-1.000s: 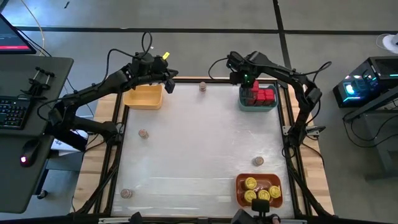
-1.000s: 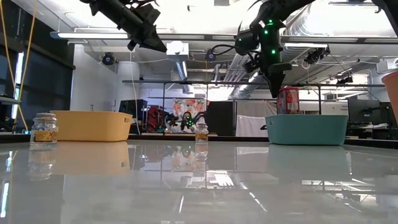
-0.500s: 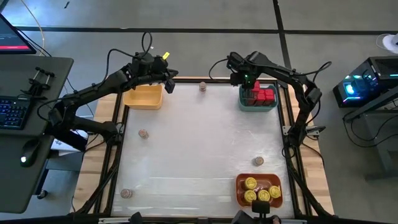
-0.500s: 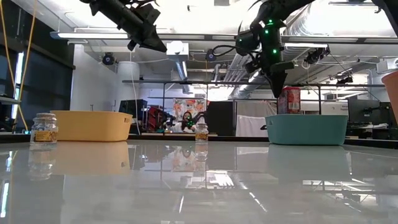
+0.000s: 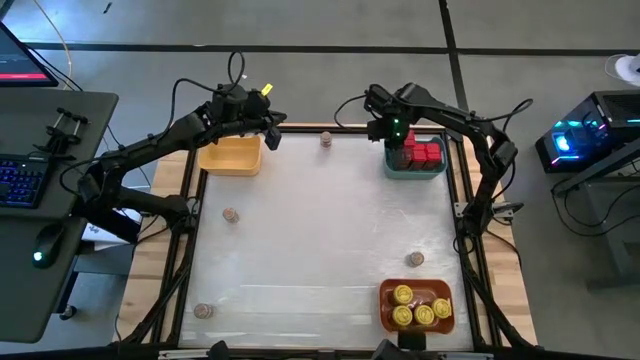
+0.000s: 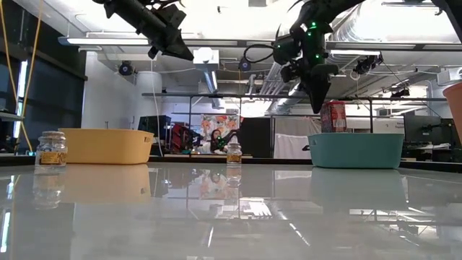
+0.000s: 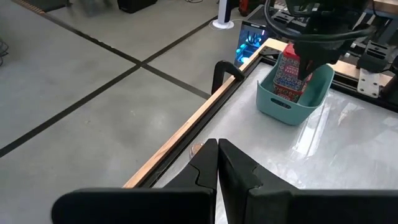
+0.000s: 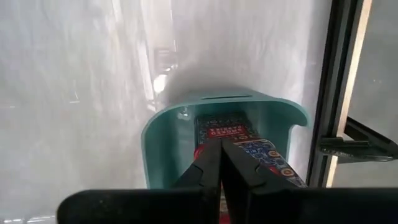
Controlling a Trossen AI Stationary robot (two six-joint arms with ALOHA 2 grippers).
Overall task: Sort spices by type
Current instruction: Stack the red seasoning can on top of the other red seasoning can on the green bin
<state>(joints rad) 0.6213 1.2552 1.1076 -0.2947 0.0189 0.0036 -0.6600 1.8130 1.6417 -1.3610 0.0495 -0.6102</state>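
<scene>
Both grippers pressed together over the far edge of the surface [image 5: 320, 230], holding nothing.

From above: the left gripper [image 5: 272, 140] beside the yellow bin [image 5: 231, 156]; the right gripper [image 5: 392, 137] over the teal bin [image 5: 415, 170] of red tins [image 5: 420, 153]; yellow-lidded jars [image 5: 418, 308] fill the orange bin [image 5: 385, 300]; four tan jars [image 5: 230, 215] stand scattered. At table height: jars upright, a tin standing upright in the teal bin. Right wrist view: fingers [image 8: 211, 168] shut above a tin.
</scene>
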